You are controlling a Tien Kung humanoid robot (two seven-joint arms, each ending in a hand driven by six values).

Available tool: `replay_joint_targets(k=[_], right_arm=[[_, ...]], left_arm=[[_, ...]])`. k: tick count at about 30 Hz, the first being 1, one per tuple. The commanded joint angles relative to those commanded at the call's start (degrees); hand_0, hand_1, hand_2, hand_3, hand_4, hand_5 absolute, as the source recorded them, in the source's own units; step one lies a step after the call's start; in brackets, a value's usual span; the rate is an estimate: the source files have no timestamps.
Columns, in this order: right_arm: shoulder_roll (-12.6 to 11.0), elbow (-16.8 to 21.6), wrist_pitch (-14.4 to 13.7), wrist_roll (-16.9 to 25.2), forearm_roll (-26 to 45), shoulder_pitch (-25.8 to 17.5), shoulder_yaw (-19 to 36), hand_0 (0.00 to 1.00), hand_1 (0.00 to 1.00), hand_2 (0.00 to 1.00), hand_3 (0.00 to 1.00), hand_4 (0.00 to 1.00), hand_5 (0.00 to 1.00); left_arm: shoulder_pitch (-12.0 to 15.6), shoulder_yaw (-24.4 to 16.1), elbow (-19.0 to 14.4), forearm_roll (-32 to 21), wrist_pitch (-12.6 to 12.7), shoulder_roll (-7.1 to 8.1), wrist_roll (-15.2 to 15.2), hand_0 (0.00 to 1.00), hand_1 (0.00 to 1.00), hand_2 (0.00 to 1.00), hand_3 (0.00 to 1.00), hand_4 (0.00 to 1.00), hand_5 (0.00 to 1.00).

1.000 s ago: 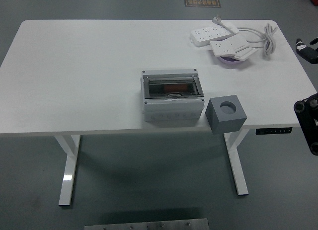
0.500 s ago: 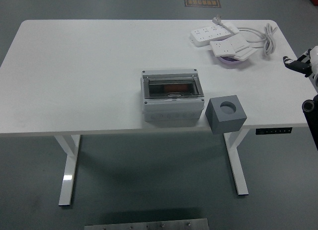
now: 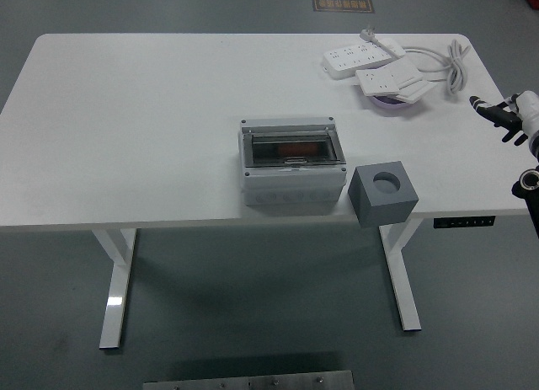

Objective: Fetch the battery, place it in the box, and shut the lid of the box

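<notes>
A light grey box (image 3: 294,161) with a clear window lid stands at the table's middle front; something reddish shows inside it. I cannot tell whether the lid is fully shut. A dark grey cube (image 3: 383,193) with a round hole in its top sits right of the box at the table's front edge. No battery shows plainly. My right hand (image 3: 503,114) comes in at the right edge over the table's right end, far from the box, with fingers stretched out and holding nothing. My left arm is out of view.
Several white power strips (image 3: 375,60) and a coiled white cable (image 3: 450,63) lie at the back right, over a purple dish (image 3: 392,104). The white table (image 3: 135,129) stands on a grey floor.
My right hand has moved down and to the left from the picture's right edge, reaching in over the table's right end. The box and the cube have not moved.
</notes>
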Motion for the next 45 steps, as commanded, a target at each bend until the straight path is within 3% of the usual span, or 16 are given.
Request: replay_joint_targets(k=[8,9,14,15,20,21,33,37,45], right_arm=[[0.4,-0.7,-2.7,2.6,1.8,-0.5,0.2,0.433,0.422,0.631,0.676,0.831,0.892],[0.5,-0.9,-3.3,3.6,2.2,-0.7,0.2,0.636,0.574,0.679,0.693,0.873,0.897],[0.9,-1.5,-8.2,8.7,4.7,-1.3,0.4,0.636,0.574,0.679,0.693,0.873,0.897],[1.0,-1.6,-9.6,10.0,5.2,-1.5,0.5,0.699,0.628,0.692,0.694,0.919,0.936],[1.4,-1.7,-15.6,15.8,6.1,-2.0,0.6,0.699,0.628,0.692,0.694,0.919,0.936],[1.5,-1.6,-16.7,16.9,6.2,-2.2,0.5,0.704,0.64,0.693,0.692,0.978,0.998],[2.8,-1.8,-30.7,31.3,6.1,-5.5,-2.2,0.724,0.667,0.69,0.701,0.998,0.998],[3.7,-1.9,-34.1,34.6,5.3,-7.0,-3.0,0.724,0.667,0.69,0.701,0.998,0.998],[5.2,-2.4,-38.0,39.9,5.0,-9.5,-5.1,0.736,0.686,0.7,0.716,0.998,0.998]], left_arm=[[0.1,0.0,0.0,0.0,0.0,0.04,0.0,0.848,0.898,0.841,0.81,0.846,0.525],[0.1,0.0,0.0,0.0,0.0,0.04,0.0,0.849,0.898,0.841,0.811,0.846,0.526],[0.2,0.0,0.0,0.0,0.0,0.04,-0.1,0.849,0.898,0.841,0.811,0.846,0.526],[0.2,0.0,0.0,0.1,0.0,0.04,-0.1,0.849,0.899,0.842,0.81,0.847,0.526],[0.1,-0.2,0.0,0.3,0.0,0.03,-0.1,0.849,0.899,0.842,0.81,0.847,0.526],[0.1,-0.2,0.0,0.3,0.0,0.03,-0.1,0.849,0.899,0.843,0.811,0.847,0.526],[-0.1,-0.2,0.0,0.4,0.0,-0.1,-0.1,0.85,0.899,0.843,0.811,0.848,0.527],[-0.2,-0.1,0.1,0.3,0.0,-0.17,-0.2,0.85,0.899,0.843,0.811,0.848,0.527],[-0.3,0.0,0.1,0.2,0.0,-0.3,-0.3,0.85,0.899,0.842,0.811,0.849,0.529]])
